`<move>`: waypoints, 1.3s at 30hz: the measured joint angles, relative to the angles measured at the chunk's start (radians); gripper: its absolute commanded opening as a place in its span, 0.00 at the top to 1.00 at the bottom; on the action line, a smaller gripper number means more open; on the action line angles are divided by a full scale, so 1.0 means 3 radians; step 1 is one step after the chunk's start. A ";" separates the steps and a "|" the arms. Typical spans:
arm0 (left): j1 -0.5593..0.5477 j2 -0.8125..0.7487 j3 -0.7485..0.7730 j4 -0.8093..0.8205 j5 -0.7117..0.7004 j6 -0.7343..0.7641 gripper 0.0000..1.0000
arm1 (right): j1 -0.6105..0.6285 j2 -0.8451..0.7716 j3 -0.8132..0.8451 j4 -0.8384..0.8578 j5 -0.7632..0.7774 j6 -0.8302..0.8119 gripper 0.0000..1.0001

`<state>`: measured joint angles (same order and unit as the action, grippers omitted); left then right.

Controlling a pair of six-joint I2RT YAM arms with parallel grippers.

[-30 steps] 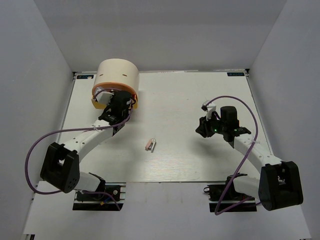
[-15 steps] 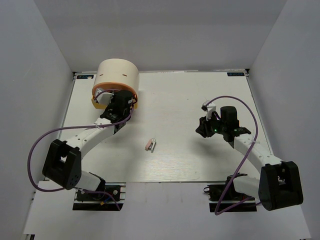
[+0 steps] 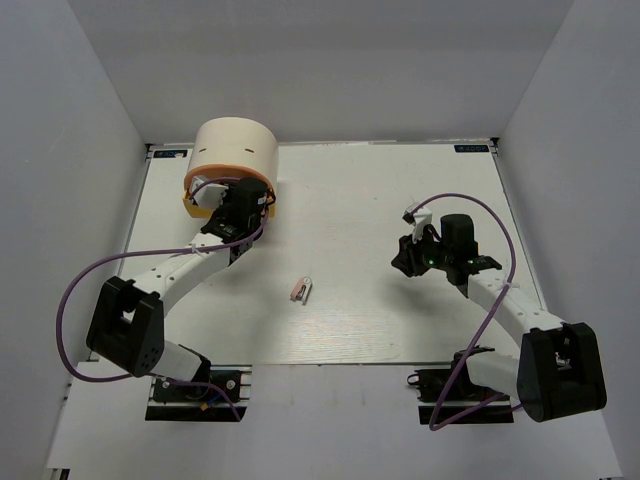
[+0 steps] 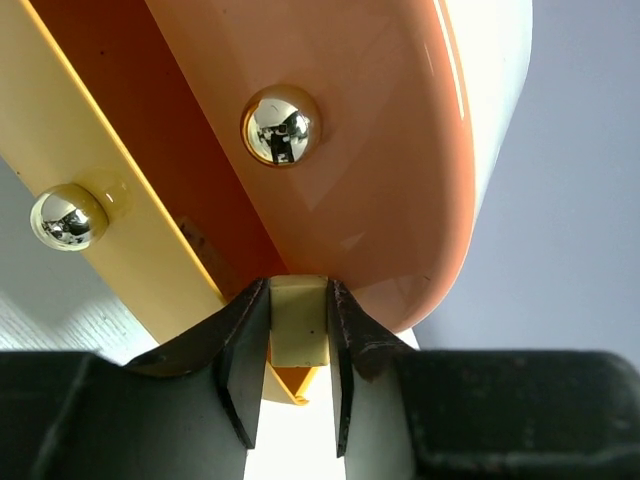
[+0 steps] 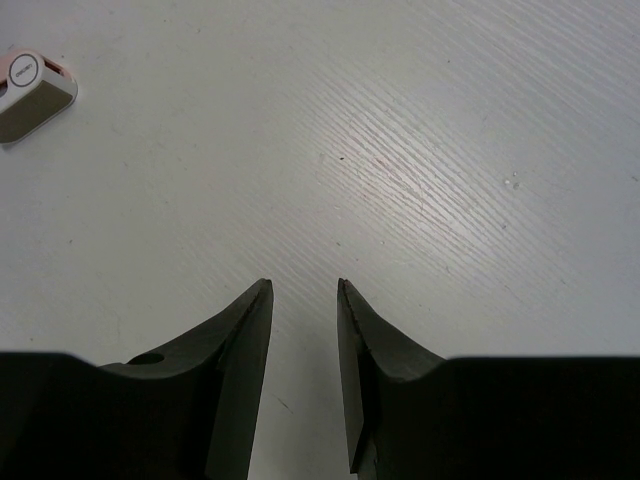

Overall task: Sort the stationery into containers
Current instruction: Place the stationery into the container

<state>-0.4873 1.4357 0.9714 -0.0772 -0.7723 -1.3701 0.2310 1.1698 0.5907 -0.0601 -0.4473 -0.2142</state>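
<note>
The cream round box (image 3: 235, 150) stands upright at the far left of the counter (image 3: 400, 190). Its yellow drawer (image 4: 150, 240) is pulled out toward the arms, crowding the left pincer (image 4: 297, 292). That pincer pinches a tan eraser (image 4: 298, 330) right at the orange drawer's rim. Only the left wrist view shows this grip and the shiny knobs (image 4: 281, 125). The clip (image 3: 301, 290) lies mid-counter, its long axis running near-left to far-right. The right pincer (image 5: 303, 290) hangs spread above the counter, well apart from the clip.
</note>
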 measured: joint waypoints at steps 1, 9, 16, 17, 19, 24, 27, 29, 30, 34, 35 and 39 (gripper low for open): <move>0.0000 0.0000 0.0001 -0.0005 0.0000 -0.0004 0.59 | 0.0000 0.0001 0.0000 0.0001 0.0000 0.0000 0.62; 0.0000 -0.0003 0.0022 -0.0009 -0.0014 -0.0056 0.51 | 0.0000 0.0000 0.0000 0.0013 -0.0001 0.0000 0.62; 0.0000 -0.0005 0.0025 -0.0015 -0.0011 -0.0062 0.52 | 0.0000 0.0000 0.0000 0.0013 0.0000 0.0000 0.62; 0.0000 -0.0005 0.0025 -0.0015 -0.0008 -0.0061 0.56 | 0.0000 0.0001 0.0000 0.0013 -0.0001 0.0000 0.62; 0.0000 -0.0005 0.0025 -0.0028 0.0014 -0.0074 0.62 | 0.0000 0.0001 0.0000 0.0013 -0.0001 0.0000 0.62; -0.0014 -0.0100 0.0025 -0.0107 0.0170 0.0081 0.81 | 0.0000 0.0001 0.0000 0.0013 0.0000 0.0000 0.62; -0.0042 -0.0292 0.0020 -0.0122 0.0352 0.0301 0.85 | 0.0000 0.0001 0.0000 0.0014 0.0000 -0.0001 0.62; -0.0048 -0.0470 -0.0004 -0.0158 0.0507 0.0477 0.88 | 0.0000 0.0001 0.0000 0.0014 0.0000 -0.0004 0.62; -0.0048 -0.0562 -0.0014 -0.0184 0.0618 0.0586 0.90 | 0.0000 0.0001 0.0000 0.0014 0.0000 -0.0006 0.62; -0.0031 -0.0886 -0.0137 -0.0390 0.0927 0.1016 0.69 | 0.0000 0.0001 0.0000 0.0017 -0.0001 -0.0010 0.62; -0.0018 -0.0942 -0.0206 -0.0454 0.0966 0.1086 0.62 | 0.0000 0.0001 0.0000 0.0018 -0.0001 -0.0010 0.62; 0.0160 -0.1058 -0.0726 -0.0554 0.1171 0.1241 0.45 | 0.0000 0.0001 0.0000 0.0018 -0.0001 -0.0011 0.62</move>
<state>-0.4393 1.1183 0.7536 -0.2436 -0.4210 -0.9977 0.2310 1.1702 0.5907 -0.0547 -0.4477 -0.2176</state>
